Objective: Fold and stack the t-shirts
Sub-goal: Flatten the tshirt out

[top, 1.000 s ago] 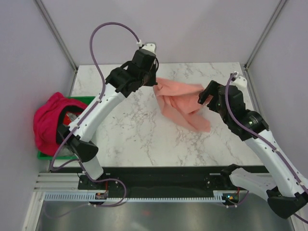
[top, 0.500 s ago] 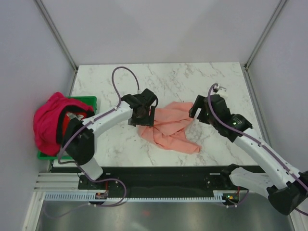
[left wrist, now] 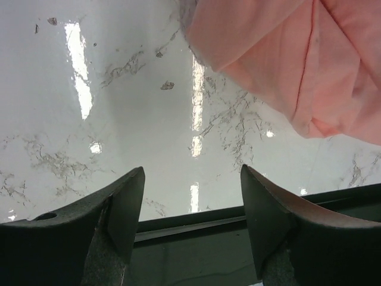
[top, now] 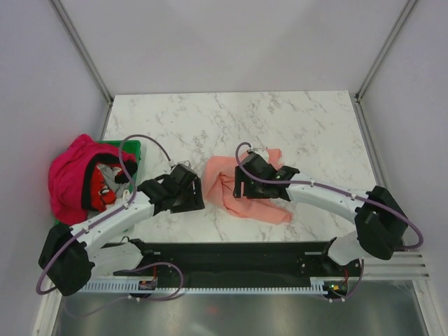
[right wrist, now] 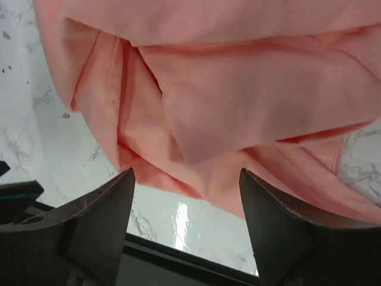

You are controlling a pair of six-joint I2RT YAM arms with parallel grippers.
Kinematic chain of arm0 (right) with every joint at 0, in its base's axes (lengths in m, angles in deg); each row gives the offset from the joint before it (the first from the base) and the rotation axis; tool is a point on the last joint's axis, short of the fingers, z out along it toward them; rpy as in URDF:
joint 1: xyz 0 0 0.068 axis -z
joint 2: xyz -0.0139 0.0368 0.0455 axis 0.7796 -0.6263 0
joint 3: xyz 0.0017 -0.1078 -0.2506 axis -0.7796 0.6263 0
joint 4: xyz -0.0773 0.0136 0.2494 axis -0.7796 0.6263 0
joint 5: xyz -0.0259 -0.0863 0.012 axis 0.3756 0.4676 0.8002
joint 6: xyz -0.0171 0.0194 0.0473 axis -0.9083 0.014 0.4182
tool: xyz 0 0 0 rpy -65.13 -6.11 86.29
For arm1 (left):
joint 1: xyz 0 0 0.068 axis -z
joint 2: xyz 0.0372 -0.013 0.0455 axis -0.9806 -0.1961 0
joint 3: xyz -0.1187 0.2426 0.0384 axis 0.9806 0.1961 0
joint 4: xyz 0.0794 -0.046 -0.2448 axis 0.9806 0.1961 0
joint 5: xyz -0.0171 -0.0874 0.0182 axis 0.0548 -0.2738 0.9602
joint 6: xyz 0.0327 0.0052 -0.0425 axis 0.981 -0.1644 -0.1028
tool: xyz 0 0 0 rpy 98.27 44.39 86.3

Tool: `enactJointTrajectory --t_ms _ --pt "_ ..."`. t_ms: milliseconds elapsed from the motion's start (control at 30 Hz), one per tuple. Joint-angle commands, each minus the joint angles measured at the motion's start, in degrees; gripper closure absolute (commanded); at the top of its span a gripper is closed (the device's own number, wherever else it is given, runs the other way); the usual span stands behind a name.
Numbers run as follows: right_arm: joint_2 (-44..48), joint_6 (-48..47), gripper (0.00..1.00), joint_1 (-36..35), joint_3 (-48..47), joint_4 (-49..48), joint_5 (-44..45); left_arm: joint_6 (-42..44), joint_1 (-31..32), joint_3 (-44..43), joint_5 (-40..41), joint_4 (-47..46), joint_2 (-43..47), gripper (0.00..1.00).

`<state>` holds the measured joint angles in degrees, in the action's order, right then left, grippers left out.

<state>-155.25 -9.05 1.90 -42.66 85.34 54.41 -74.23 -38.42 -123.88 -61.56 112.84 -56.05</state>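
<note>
Top external view hides the middle of the salmon-pink t-shirt [top: 218, 183] under the right gripper [top: 241, 189]; its collar and sleeves cannot be made out. Both arms reach low and inward, jaws spread: the right ones over the cloth, the left gripper [top: 192, 199] over the table [top: 210, 119] beside it. The crumpled shirt lies front-middle, long axis left to right; the magenta-pink t-shirt [top: 66, 178] drapes the green crate [top: 131, 147]
</note>
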Motion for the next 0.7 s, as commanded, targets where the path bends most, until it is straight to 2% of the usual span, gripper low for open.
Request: enactJointTrajectory --t_ms 0,133,267,333,367,433,467,533,567,600,667 --pt "-4.5 1.1 0.21 0.1 -4.1 -3.9 0.2 -3.1 0.2 2.0 -0.6 -3.2 3.8 0.27" --pt "-8.2 1.2 0.23 0.1 -4.5 -4.4 1.4 -3.6 0.2 4.0 -0.4 -3.2 6.3 0.27" --pt "-10.3 2.0 0.28 0.0 -4.9 -4.2 2.0 -3.6 0.2 5.5 -0.1 -3.2 6.9 0.28" --pt "-11.2 2.0 0.40 0.1 -5.0 -4.4 2.3 -3.8 0.2 5.8 0.0 -3.3 6.8 0.28" --pt "-11.4 1.5 0.53 0.1 -5.2 -4.2 2.5 -4.0 0.2 6.2 0.0 -3.3 6.6 0.28" --pt "-11.7 0.8 0.67 0.1 -6.2 -4.2 3.5 -4.2 0.2 6.5 0.0 -3.4 6.5 0.28" --pt "-11.6 -0.3 0.77 0.2 -6.7 -3.7 4.9 -4.3 0.2 6.8 0.0 -3.4 6.4 0.28" --pt "-11.6 -1.3 0.85 0.3 -9.1 -2.4 6.0 -4.2 0.2 6.9 0.1 -3.5 6.2 0.29" --pt "-11.5 -1.9 0.96 0.4 -10.2 0.0 6.9 -4.2 0.2 7.1 0.2 -3.5 6.3 0.29" --pt "-11.3 -2.7 1.00 0.4 -13.2 1.4 7.4 -4.2 0.2 7.3 0.2 -3.4 6.3 0.29" --pt "-9.0 -3.1 1.00 0.3 -16.6 5.8 8.0 -4.2 0.2 7.4 0.0 -3.4 6.7 0.29"
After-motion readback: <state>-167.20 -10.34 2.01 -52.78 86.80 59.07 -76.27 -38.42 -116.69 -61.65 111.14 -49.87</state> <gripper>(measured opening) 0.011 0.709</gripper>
